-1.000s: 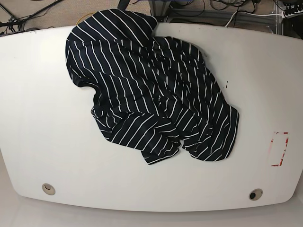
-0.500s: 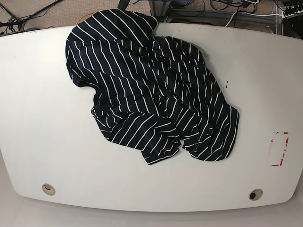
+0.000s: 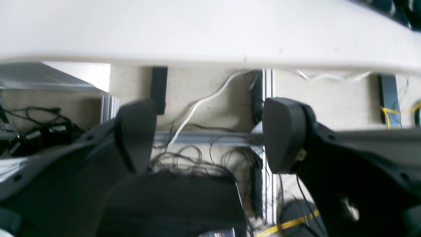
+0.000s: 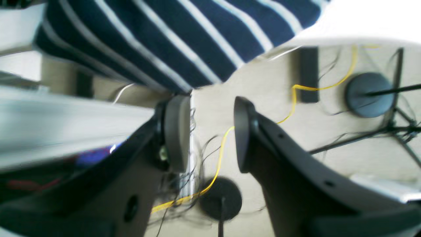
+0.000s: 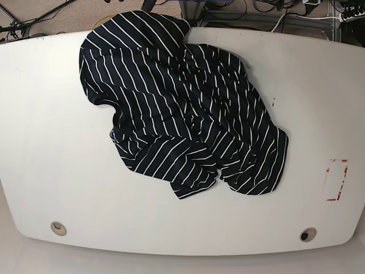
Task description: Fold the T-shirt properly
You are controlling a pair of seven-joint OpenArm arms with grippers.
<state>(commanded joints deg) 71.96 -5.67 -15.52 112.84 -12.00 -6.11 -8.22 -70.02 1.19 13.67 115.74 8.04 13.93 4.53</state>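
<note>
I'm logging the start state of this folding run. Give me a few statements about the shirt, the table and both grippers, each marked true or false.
1. The T-shirt lies crumpled in a heap on the table. True.
2. The left gripper is shut on the shirt. False: its jaws stand wide apart with nothing between them.
3. Part of the shirt hangs over the table's far edge. True: the right wrist view shows striped fabric draped past the edge.
4. The right gripper holds the fabric. False: it is open, with the fabric above its tips.
5. A red-marked patch sits on the table apart from the shirt. True.
6. Both arms reach over the table in the base view. False: neither arm shows there.
</note>
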